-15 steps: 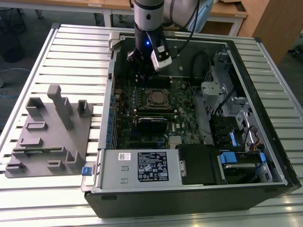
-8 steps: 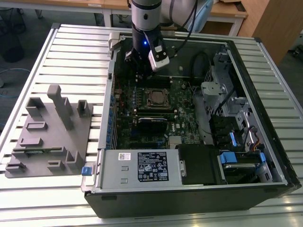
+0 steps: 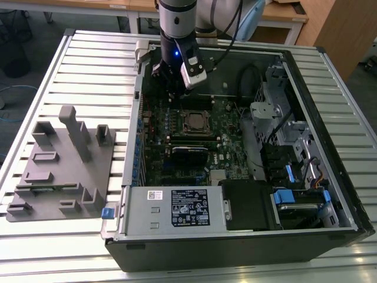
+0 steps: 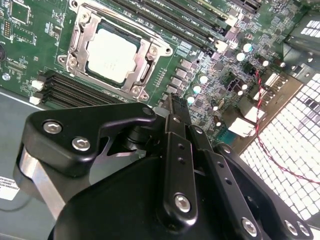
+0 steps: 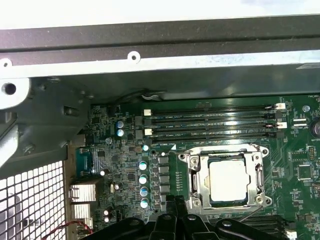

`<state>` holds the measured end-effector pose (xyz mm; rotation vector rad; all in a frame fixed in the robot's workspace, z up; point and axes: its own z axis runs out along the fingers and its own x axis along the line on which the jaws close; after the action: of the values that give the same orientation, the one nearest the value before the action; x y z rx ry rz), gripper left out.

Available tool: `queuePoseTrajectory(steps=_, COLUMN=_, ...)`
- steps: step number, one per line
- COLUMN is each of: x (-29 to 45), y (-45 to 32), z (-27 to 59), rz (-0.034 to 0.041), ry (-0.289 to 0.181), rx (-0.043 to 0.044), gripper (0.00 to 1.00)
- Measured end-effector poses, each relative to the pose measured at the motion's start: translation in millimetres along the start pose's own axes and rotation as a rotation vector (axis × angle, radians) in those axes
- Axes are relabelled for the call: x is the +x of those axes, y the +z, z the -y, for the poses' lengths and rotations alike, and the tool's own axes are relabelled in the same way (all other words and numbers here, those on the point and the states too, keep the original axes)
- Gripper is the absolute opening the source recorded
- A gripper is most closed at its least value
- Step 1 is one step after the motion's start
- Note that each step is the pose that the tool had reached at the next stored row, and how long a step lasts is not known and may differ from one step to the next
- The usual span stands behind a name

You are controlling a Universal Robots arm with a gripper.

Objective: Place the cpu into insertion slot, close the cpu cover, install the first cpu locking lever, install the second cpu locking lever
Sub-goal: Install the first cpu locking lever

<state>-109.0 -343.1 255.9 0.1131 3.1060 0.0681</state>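
Chip (image 5: 227, 181) sits flat in the socket (image 3: 183, 124), pale metal face up, in both wrist views (image 4: 111, 54). Cover (image 5: 200, 175) lies down around it as a silver frame, with the chip showing through the window. The socket itself is mostly hidden under the chip and cover; only a dark edge shows round the chip. I cannot make out whether the locking levers along the frame are latched.

Tool (image 4: 175, 102): fingers drawn together with no gap seen, holding nothing. It hangs over the green board just beside the socket, apart from the cover, and its tips are at the frame edge in the first wrist view (image 5: 172, 201). The tool's black body blocks much of the board in the second wrist view.

In the exterior view the tool (image 3: 172, 82) is inside the open computer case (image 3: 235, 247), between the socket and the far wall. Its tips are dark against the board and hard to pick out. The arm (image 3: 177, 17) is cut off at the top edge.

Memory slots (image 5: 210, 122) run alongside the socket. The grey labelled power supply box (image 3: 177, 207) sits at the near side of the case. A grey holder block (image 3: 59, 165) rests on the slatted surface (image 3: 94, 65) to the exterior view's left of the case.
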Motion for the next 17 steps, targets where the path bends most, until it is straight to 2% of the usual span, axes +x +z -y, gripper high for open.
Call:
queuePoseTrajectory(steps=8, x=-0.1, y=-7.3, z=-0.3, rz=-0.0001, ry=0.000, rx=-0.0001, gripper=0.10)
queuePoseTrajectory(steps=12, x=0.2, y=-8.0, z=-0.3, rz=0.0004, ry=0.000, rx=-0.0017, gripper=0.10)
queuePoseTrajectory(steps=17, x=8.7, y=-8.4, z=0.6, rz=0.0055, ry=0.000, rx=-0.0047, gripper=0.10)
